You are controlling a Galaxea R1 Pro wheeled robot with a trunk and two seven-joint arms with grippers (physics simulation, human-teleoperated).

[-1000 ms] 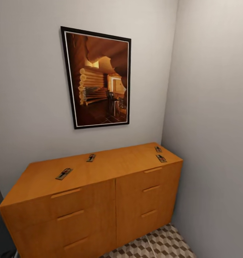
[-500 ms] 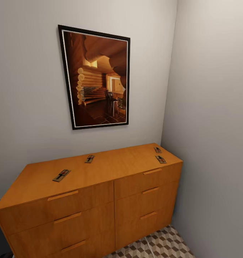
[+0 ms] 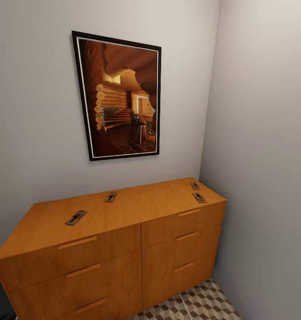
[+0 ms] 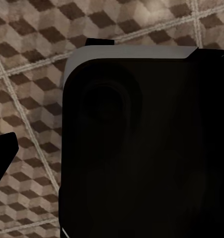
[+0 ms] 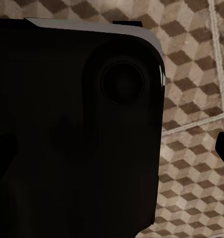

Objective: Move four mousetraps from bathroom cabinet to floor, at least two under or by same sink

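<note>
In the head view the orange-brown cabinet (image 3: 137,211) stands against the grey back wall, all its drawers shut. Four mousetraps lie flat on its top. One mousetrap (image 3: 76,217) is near the front left and another mousetrap (image 3: 110,197) is further back, left of the middle. A pair sits at the right end: a rear mousetrap (image 3: 195,186) and a front mousetrap (image 3: 199,198). The cube-patterned bathroom floor (image 3: 199,304) shows at the cabinet's foot. The sink is out of view.
A framed picture (image 3: 119,95) hangs above the cabinet. A grey side wall (image 3: 266,178) closes in right beside the cabinet's right end. Both wrist views look down at tiled floor (image 4: 32,74) past a large black part of the robot (image 5: 72,139).
The head view shifted slightly between the oldest frame and half a second ago and has held still since. The mousetraps and the cabinet have not moved.
</note>
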